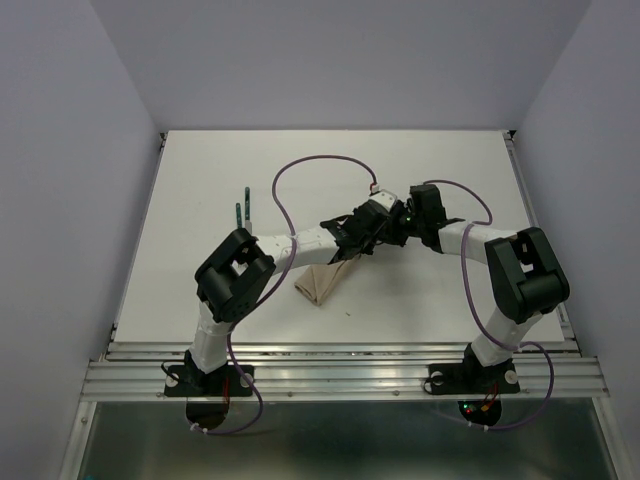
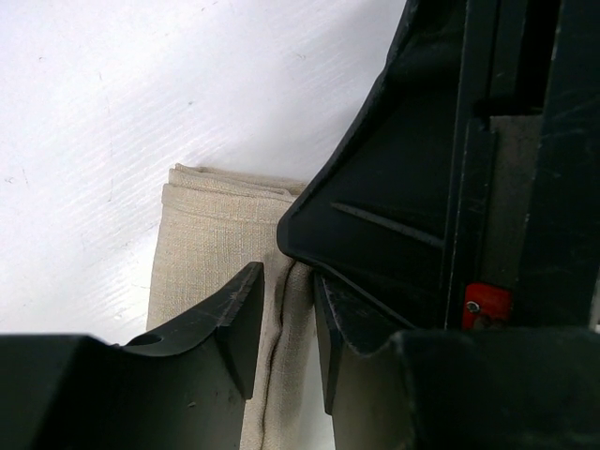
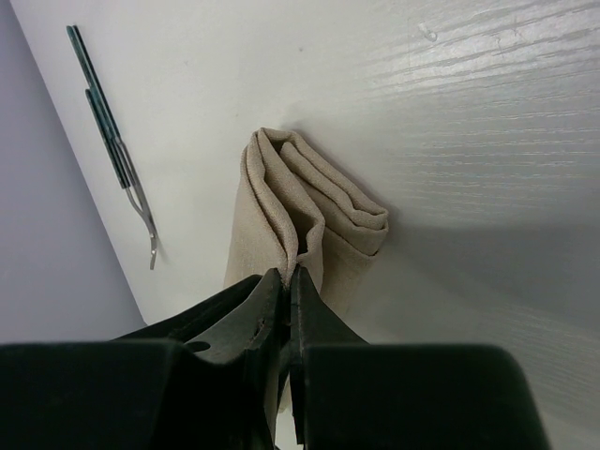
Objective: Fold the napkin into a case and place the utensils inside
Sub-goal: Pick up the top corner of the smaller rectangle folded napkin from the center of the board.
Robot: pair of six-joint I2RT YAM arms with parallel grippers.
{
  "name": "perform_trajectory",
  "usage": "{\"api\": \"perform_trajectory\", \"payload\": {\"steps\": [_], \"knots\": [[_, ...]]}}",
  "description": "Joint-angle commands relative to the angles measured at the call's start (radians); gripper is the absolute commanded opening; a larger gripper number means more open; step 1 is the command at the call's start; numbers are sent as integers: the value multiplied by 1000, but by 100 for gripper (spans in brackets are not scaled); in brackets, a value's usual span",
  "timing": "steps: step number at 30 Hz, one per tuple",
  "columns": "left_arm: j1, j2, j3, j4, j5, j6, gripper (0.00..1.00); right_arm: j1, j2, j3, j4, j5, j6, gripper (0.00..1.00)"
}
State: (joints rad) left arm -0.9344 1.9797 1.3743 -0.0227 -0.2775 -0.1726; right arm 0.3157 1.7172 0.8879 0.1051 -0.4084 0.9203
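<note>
We see right gripper (image 3: 292, 279) clenched on a fold edge of the napkin (image 3: 323, 211), mid table (image 3: 469, 112). Left gripper (image 2: 289, 314) straddles a cloth ridge, can't tell if gripping. We'd lift that layer gently, opening the pocket toward the utensils (image 3: 114, 150), lying well apart.

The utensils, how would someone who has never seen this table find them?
Start at the white table and look to its left side. The utensils lie there, apart from the folded beige napkin: thin, with dark green handles.
</note>
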Motion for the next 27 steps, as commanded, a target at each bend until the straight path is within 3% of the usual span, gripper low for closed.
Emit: {"api": "perform_trajectory", "payload": {"steps": [1, 5, 6, 9, 12, 13, 16, 19, 27], "knots": [[0, -9, 5, 69, -9, 5, 38, 10, -31, 36, 13, -32, -3, 1], [3, -2, 14, 67, -2, 8, 17, 10, -31, 40, 7, -33, -8, 1], [5, -1, 19, 66, 10, 12, 0, 10, -34, 40, 7, -33, -8, 1], [14, 5, 28, 50, 34, 8, 0, 10, -42, 42, -1, -30, -14, 2], [22, -4, 20, 52, 55, 4, 0, 10, -48, 43, -7, -20, -18, 25], [26, -7, 13, 52, 60, -1, 0, 10, -54, 45, -11, -10, -24, 41], [43, -25, -14, 61, 84, -16, 0, -1, -73, 48, -31, 12, -40, 61], [68, -48, -47, 78, 121, -31, 0, -23, -100, 49, -64, 42, -69, 68], [141, -111, -116, 119, 257, -117, 0, -33, -136, 57, -171, 95, -175, 67]]}}
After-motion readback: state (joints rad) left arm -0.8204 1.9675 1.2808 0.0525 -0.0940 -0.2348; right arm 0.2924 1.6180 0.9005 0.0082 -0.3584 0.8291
